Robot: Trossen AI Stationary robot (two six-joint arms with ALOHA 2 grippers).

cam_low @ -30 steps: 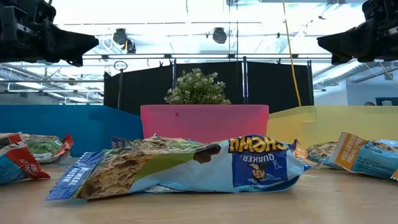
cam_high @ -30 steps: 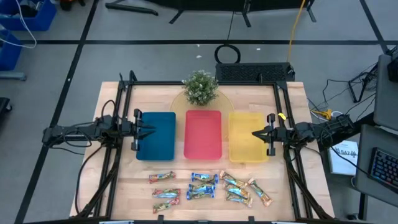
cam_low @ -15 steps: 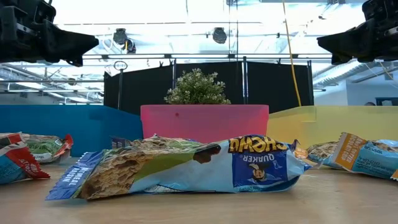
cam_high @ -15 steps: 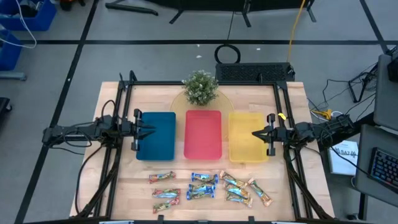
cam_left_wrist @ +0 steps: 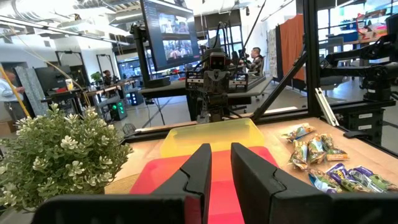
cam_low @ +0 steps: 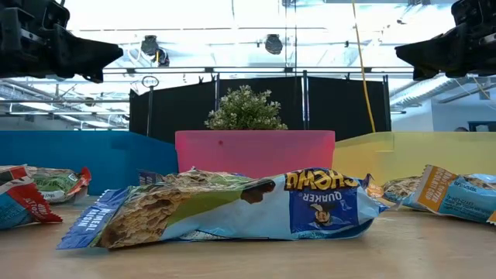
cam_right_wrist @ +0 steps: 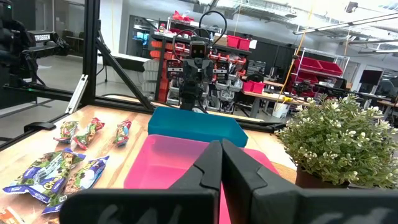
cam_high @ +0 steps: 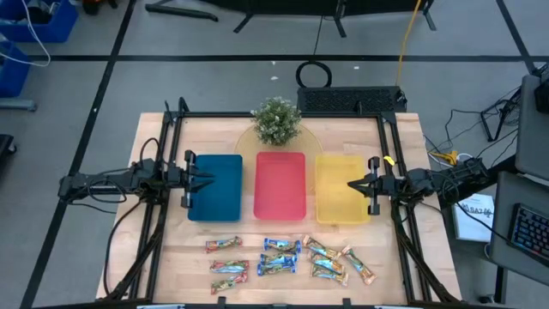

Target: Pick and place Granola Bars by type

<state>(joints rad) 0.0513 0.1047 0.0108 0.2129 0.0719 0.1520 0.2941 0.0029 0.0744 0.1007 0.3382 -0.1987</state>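
Blue tray (cam_high: 215,187), red tray (cam_high: 280,184), yellow tray (cam_high: 341,187)

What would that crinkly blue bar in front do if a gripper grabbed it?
The blue bar would probably crumple, since its foil wrapper looks wrinkled and loose. The shiny foil may be slippery. It lies flat, so it likely won't roll, only slide if pushed.

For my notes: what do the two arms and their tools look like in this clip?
Both arms are slim and black, built of jointed segments with black cables looped along them. The left tool and right tool each end in two flat, matte black fingers that taper to a point. A small yellow tag sits near the right wrist.
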